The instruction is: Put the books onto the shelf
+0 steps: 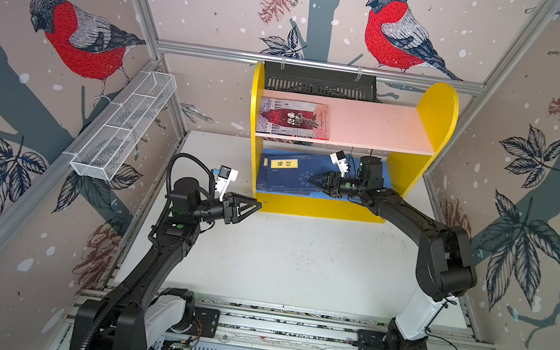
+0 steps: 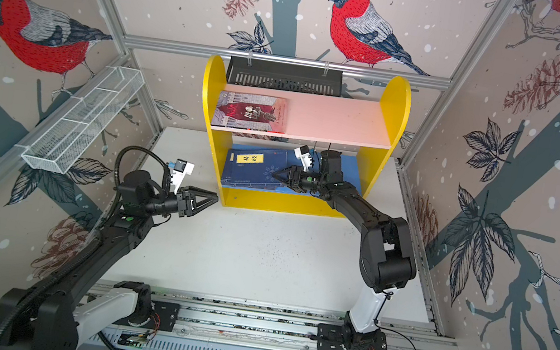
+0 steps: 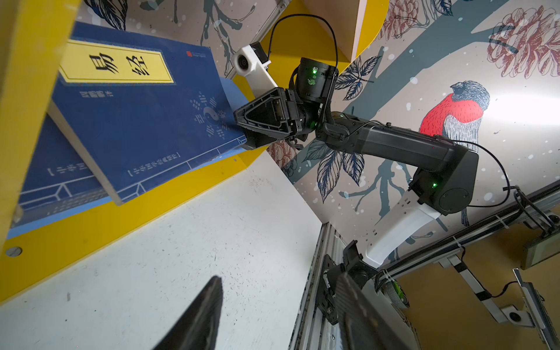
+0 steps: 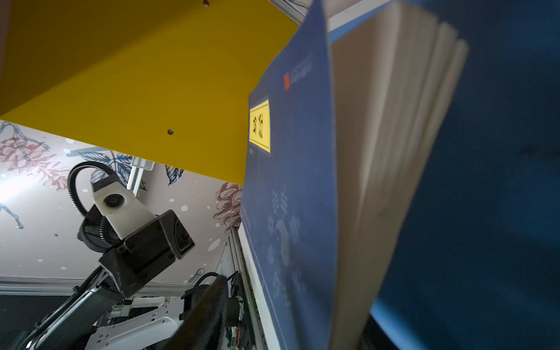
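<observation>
The navy books [image 1: 270,182] [image 2: 233,176] lie flat in a loose, fanned stack on the blue lower board [image 1: 387,173] [image 2: 351,171] of the shelf [image 1: 435,109] [image 2: 396,101], toward its 9 o'clock end. The uppermost navy book [image 1: 293,175] [image 2: 260,171] [image 3: 145,112] [image 4: 291,181] shows a yellow title label and sits askew over the others. The red-and-grey book [image 1: 292,117] [image 2: 250,111] lies flat, cover up, at the 9 o'clock end of the pink upper board [image 1: 379,127] [image 2: 339,119]. The shelf stands at 12 o'clock on the worktop [image 1: 295,261] [image 2: 251,254], against the back wall.

The right end effector [image 1: 313,180] [image 2: 273,173] [image 3: 241,133] reaches into the lower tier from 3 o'clock, its tips at the 3 o'clock edge of the uppermost navy book. In the right wrist view the pages are blurred and fanned apart, so I cannot tell whether the jaws pinch the book or merely flank it.

The left end effector [image 1: 259,205] [image 2: 217,196] hovers over the worktop just outside the shelf's 9 o'clock side panel, pointing toward 3 o'clock. Its fingers [image 3: 203,315] stand wide apart with nothing between them.

A black slotted tray [image 1: 318,82] [image 2: 283,76] hangs on the rail behind the shelf. A white wire basket [image 1: 123,130] [image 2: 79,123] is fixed to the wall at 10 o'clock.
</observation>
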`<action>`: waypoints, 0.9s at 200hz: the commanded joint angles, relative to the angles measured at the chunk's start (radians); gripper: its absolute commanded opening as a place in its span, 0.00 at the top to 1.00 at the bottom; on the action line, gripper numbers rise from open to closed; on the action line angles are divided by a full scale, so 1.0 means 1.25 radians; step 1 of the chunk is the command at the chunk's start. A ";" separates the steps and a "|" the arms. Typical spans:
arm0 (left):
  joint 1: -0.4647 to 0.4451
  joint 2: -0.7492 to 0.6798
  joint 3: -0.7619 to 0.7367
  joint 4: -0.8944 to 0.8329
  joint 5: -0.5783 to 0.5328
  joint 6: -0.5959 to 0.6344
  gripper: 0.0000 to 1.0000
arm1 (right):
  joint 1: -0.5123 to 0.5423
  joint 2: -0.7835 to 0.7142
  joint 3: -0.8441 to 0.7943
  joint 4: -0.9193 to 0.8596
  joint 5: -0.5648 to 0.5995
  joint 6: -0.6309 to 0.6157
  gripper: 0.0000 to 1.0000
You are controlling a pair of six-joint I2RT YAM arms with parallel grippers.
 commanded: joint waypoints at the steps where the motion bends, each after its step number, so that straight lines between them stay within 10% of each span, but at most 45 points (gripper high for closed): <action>1: 0.001 -0.004 -0.002 0.027 -0.007 0.003 0.40 | 0.001 -0.013 0.002 -0.051 0.064 -0.048 0.38; 109: 0.001 0.012 0.098 -0.297 -0.343 0.327 0.40 | -0.005 -0.090 -0.019 -0.080 0.276 -0.079 0.30; 180: -0.014 0.036 0.088 -0.292 -0.402 0.436 0.40 | 0.018 -0.125 -0.042 -0.051 0.307 -0.078 0.34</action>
